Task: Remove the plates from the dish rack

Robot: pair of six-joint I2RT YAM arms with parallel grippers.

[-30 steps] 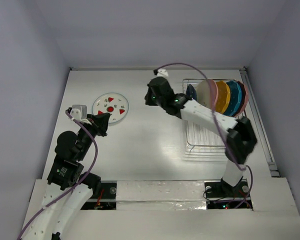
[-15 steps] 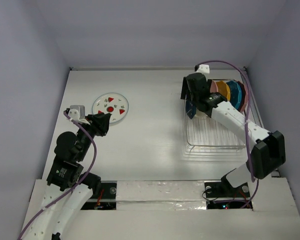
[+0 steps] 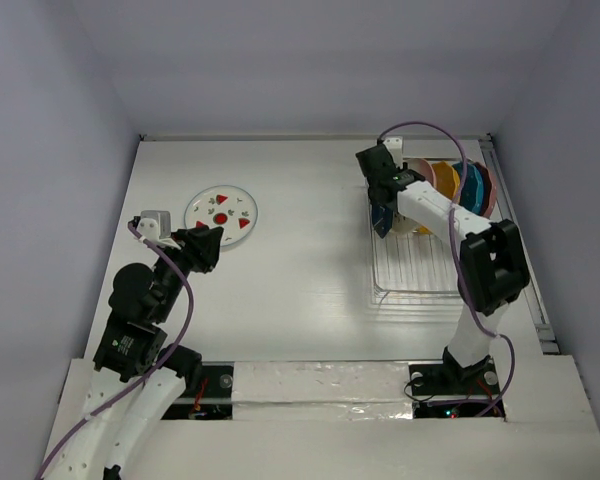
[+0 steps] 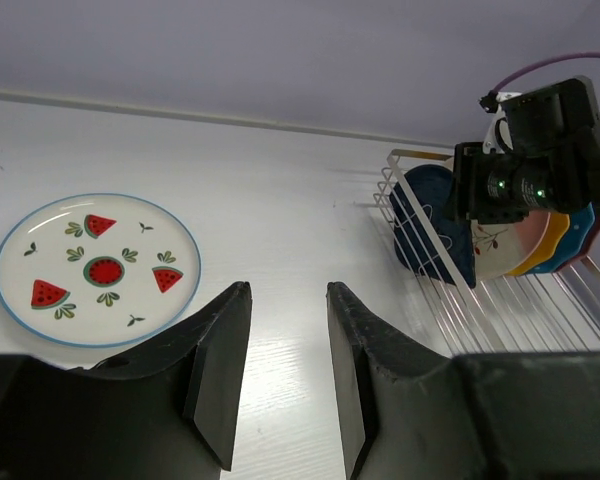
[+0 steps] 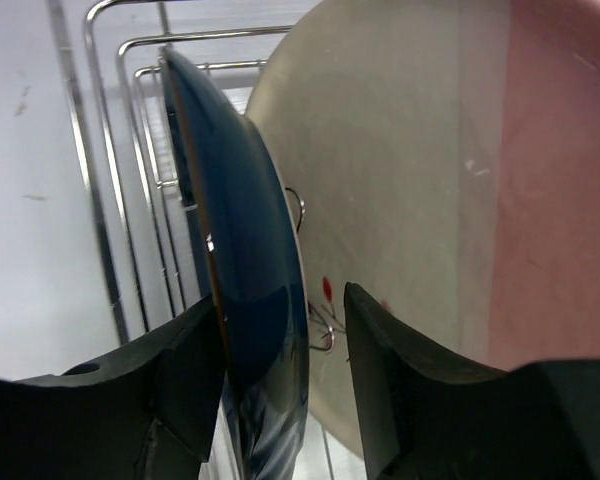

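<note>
Right tool (image 5: 280, 335): jaws apart, straddling navy plate (image 5: 242, 230) rim; nothing clamped;
Left tool (image 4: 288, 340): released, empty;
Dish rack (image 3: 412, 282): pinch rim squarely; lift plate straight up, clear of wires

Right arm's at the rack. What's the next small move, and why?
Probably close the right gripper on the navy plate. Its fingers straddle the rim, one on each side, with a gap showing toward the cream plate, so nothing is gripped yet. The plate stands upright in the rack; lift only once clamped.
</note>
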